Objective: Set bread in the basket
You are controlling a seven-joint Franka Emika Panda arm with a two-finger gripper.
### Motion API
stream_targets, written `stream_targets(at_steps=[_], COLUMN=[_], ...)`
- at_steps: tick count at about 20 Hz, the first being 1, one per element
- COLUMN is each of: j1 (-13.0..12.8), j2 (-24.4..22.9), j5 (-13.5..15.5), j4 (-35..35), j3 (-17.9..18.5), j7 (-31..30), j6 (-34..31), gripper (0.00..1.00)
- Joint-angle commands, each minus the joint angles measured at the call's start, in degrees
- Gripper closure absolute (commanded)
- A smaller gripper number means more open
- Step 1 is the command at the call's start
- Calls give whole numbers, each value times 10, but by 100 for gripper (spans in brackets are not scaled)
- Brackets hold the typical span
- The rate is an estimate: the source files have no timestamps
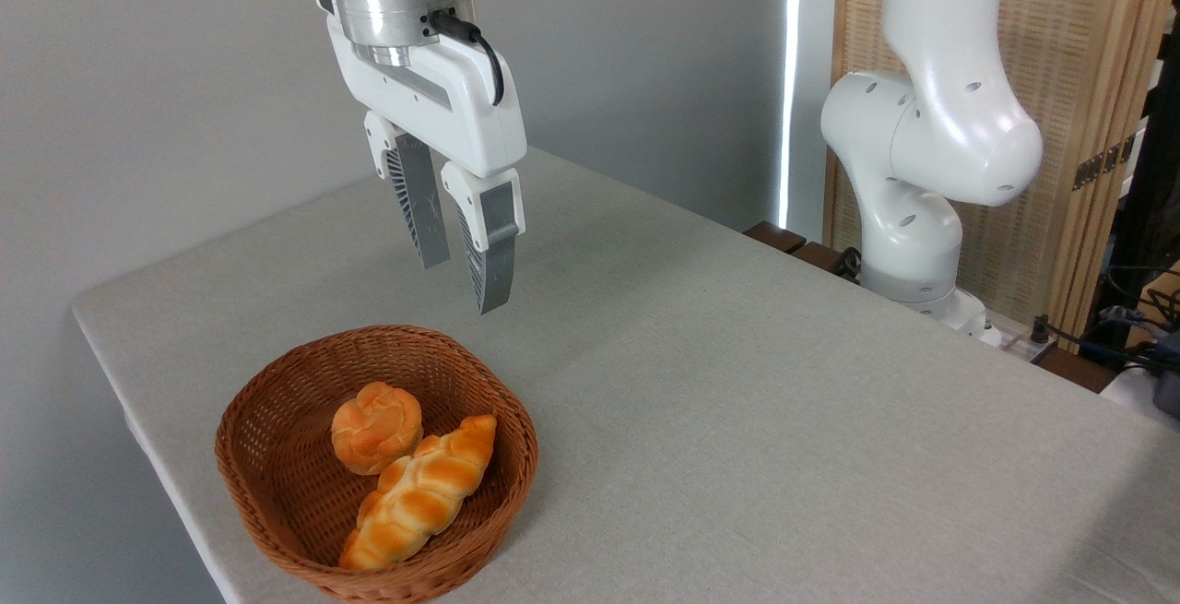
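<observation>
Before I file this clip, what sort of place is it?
Likely a robot lab: a bare cloth-covered table, the arm mounted beside it, loose cables, and a basket of glossy bread.

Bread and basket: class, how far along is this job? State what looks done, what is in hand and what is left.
Done: the bread lies inside the basket, beside a round bun. In hand: nothing; the gripper hangs above the basket, fully open and empty. Left: nothing visible, bar perhaps moving the arm away.

bread [422,491] in basket [267,401] – right of bun [376,439] | gripper [464,286] above, behind
</observation>
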State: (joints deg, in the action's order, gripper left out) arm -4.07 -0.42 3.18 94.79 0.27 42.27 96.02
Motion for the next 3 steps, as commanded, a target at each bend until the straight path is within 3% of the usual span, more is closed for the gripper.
stream_targets(at_steps=[1, 3], j1=[-2, -2], j2=[-6, -5], j5=[-3, -2], j4=[4, 4], j3=[12, 12], j7=[3, 3], j6=[8, 8], gripper=[0, 0])
